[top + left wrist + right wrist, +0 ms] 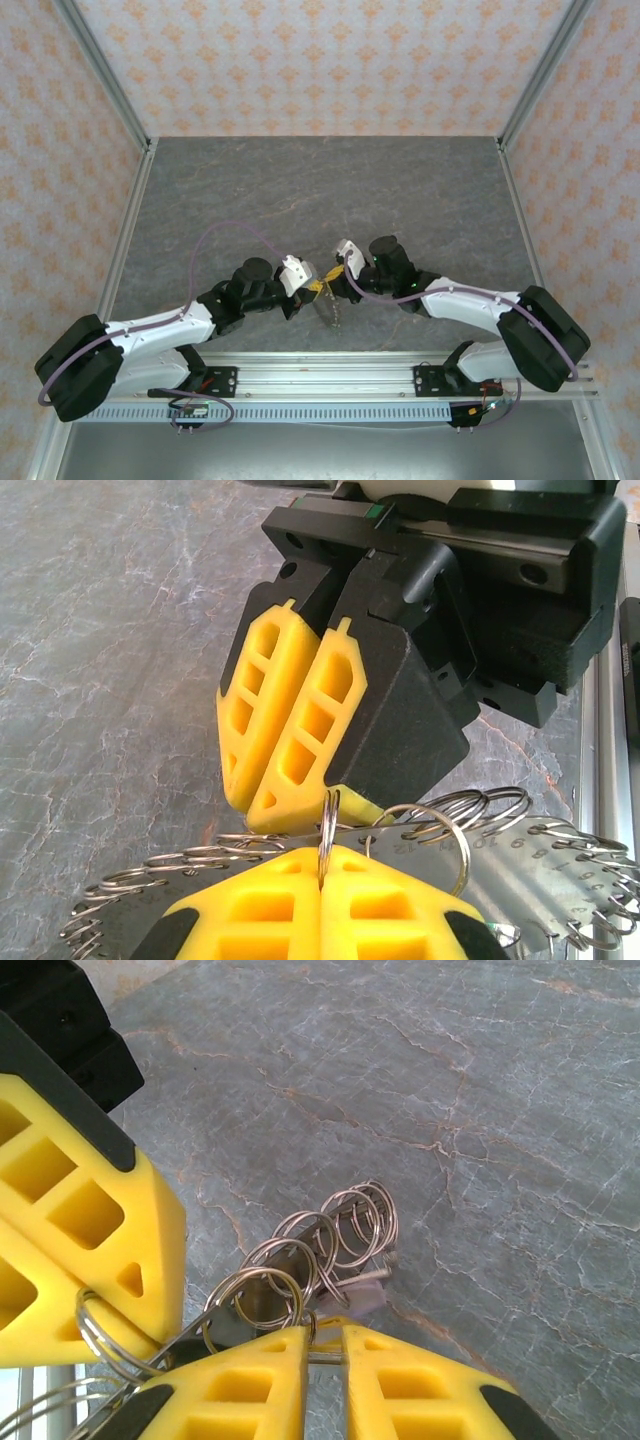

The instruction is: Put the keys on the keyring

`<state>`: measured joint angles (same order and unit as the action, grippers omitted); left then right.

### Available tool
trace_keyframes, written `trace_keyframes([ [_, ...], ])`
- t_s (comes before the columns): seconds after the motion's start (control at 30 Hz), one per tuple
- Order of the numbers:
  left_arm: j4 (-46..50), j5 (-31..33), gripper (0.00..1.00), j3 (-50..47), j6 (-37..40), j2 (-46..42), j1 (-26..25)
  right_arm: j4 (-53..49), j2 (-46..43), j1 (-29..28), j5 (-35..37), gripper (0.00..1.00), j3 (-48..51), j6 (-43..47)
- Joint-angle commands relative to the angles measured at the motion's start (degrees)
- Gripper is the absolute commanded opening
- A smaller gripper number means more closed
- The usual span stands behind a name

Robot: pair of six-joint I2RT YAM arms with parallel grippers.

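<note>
My left gripper [322,865] is shut on the keyring [329,825], a thin silver split ring standing on edge between its yellow fingertips. That ring hangs with several others on a numbered metal strip [545,848]. Facing it tip to tip, my right gripper [262,808] is slightly open at the metal strip, right beside the held ring. In the right wrist view a flat metal piece bridges the narrow gap of the right gripper [325,1342]. Seen from above, both grippers [322,284] meet just above the table, and the strip [333,312] dangles below them.
The grey marbled table [330,190] stretches away behind the arms. Patterned walls and metal frame posts [110,80] close it in on three sides. An aluminium rail [330,370] carries both arm bases along the near edge. A purple cable [230,232] loops over the left arm.
</note>
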<state>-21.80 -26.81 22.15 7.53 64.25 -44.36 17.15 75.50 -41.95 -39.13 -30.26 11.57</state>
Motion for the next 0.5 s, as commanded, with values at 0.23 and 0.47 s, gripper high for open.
trace_keyframes([
  [0.23, -7.44, -2.70, 0.00, 3.18, -2.10, 2.70, -0.10, 1.27, 7.80, -2.43, -1.40, 0.12, -5.05, -6.11],
  [0.47, -5.91, 0.23, 0.00, 2.20, -1.49, 0.21, -0.10, 6.56, 3.30, -2.43, 11.81, 0.11, -1.64, -6.10],
])
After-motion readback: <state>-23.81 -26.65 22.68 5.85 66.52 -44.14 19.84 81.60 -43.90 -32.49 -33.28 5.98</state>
